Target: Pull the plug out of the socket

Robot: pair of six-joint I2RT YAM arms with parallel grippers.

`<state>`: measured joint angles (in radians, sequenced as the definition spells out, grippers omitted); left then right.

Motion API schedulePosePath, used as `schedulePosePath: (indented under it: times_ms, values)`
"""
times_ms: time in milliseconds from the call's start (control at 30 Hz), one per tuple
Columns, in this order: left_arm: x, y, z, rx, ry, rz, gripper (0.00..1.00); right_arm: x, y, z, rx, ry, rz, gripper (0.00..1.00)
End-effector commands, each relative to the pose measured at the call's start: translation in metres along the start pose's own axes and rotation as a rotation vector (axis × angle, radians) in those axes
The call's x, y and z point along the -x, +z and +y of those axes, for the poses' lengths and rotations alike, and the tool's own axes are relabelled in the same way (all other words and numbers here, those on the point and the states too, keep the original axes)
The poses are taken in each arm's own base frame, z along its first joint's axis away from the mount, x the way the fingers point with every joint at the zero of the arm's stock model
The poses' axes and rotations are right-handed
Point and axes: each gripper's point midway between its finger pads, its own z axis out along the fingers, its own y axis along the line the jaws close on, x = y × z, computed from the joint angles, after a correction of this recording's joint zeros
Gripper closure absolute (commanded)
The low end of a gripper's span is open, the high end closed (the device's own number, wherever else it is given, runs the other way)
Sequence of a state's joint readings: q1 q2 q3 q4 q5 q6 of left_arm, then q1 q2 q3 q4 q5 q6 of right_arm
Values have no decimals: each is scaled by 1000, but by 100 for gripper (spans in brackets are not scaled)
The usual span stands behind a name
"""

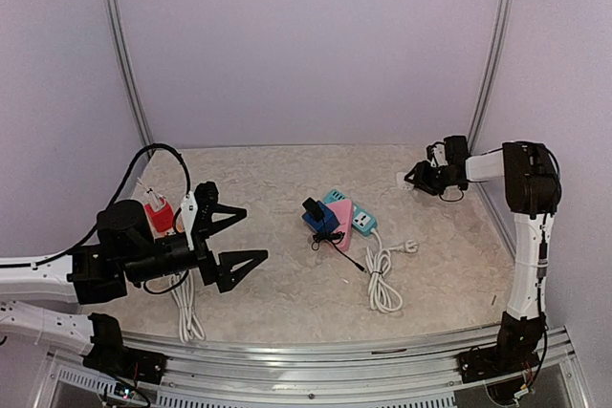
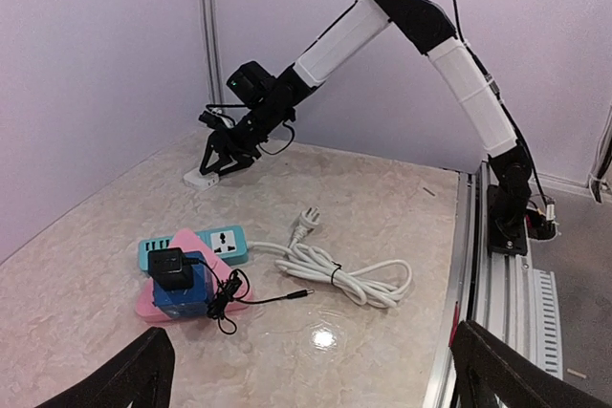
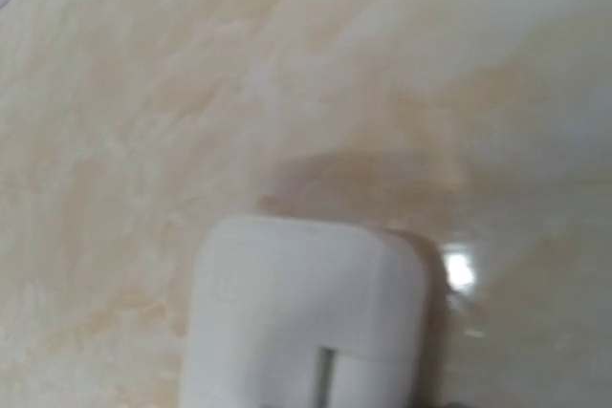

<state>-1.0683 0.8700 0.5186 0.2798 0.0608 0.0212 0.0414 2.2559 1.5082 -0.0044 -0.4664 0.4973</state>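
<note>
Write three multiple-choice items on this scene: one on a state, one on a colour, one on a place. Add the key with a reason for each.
1. The left gripper is:
A. shut on a cable
B. shut and empty
C. open and empty

2. The plug sitting in the blue socket block is:
A. white
B. black
C. red

3. The small white adapter lies:
A. on the blue socket block
B. in the left gripper
C. on the table, at the tips of the right gripper

Key:
1 C: its fingers stand wide apart with nothing between them.
2 B: a black body sits on top of the blue block.
3 C: the left wrist view shows it on the tabletop by that gripper.
</note>
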Motion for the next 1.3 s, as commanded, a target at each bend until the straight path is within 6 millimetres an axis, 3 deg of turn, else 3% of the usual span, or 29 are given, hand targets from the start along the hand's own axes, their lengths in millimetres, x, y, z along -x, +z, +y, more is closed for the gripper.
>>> schedulePosePath:
  times_ms: [0, 67, 300, 400, 500, 667, 833, 967, 1100, 1267]
  values:
    - [2, -7, 29, 162, -73, -4, 1, 9, -25, -18, -100, -6, -13, 50]
    - [1, -9, 41, 227, -107, -1, 1, 12, -35, -13, -107, -30, -28, 42]
    - [-5, 0, 76, 297, -154, 111, 1, 30, -88, 31, -43, -144, -142, 39]
    - [-13, 10, 86, 280, -177, 164, 1, 24, -102, 66, 19, -219, -168, 38]
    - [-18, 26, 88, 230, -188, 198, 1, 4, -108, 100, 72, -284, -174, 37]
    - [-18, 56, 93, 184, -155, 235, 1, -38, -103, 151, 185, -345, -148, 36]
    - [-32, 91, 104, 121, -154, 287, 1, -79, -87, 194, 297, -393, -118, 37]
    - [-42, 116, 112, 90, -151, 324, 2, -111, -64, 210, 344, -408, -61, 38]
    - [-50, 135, 122, 81, -167, 349, 8, -135, -53, 228, 398, -429, -43, 39]
    - [-71, 139, 127, 35, -159, 385, 16, -155, -42, 240, 433, -446, -22, 39]
